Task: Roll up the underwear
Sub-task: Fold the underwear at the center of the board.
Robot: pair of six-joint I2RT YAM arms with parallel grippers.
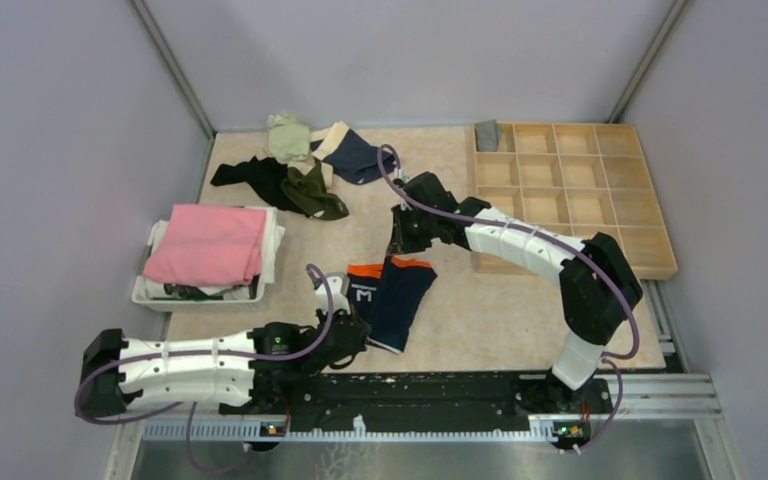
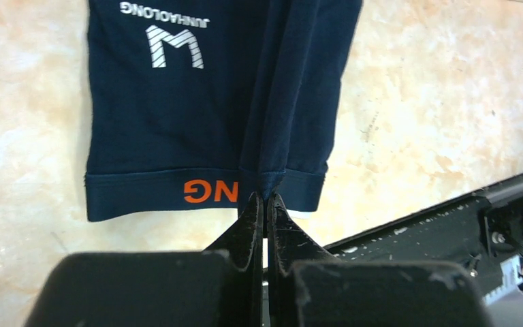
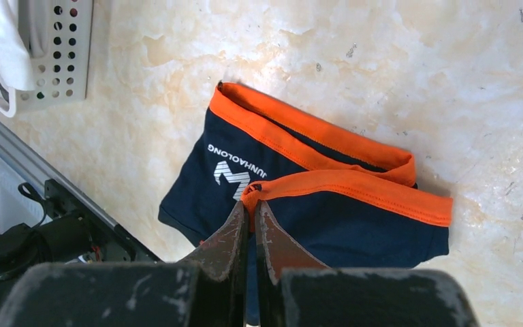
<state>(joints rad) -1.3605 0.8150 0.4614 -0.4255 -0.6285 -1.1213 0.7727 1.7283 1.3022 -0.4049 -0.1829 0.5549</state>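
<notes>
While left hand [image 2: 265, 199] pinches (hem), underwear [image 2: 177, 116] stretches ahead.

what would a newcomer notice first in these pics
The navy boxers with an orange waistband, mid-table, pinched at both ends: left jaws on the hem, right jaws on the waistband. Next, the pink cloth on the basket at left and the wooden tray far right.

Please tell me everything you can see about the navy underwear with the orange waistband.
The navy underwear is soft fabric with an orange waistband, white logo and lettering, and orange letters on the leg hem. It lies folded over itself on the beige table, near the arm bases. The left gripper pinches its hem; the right gripper pinches its waistband.
</notes>
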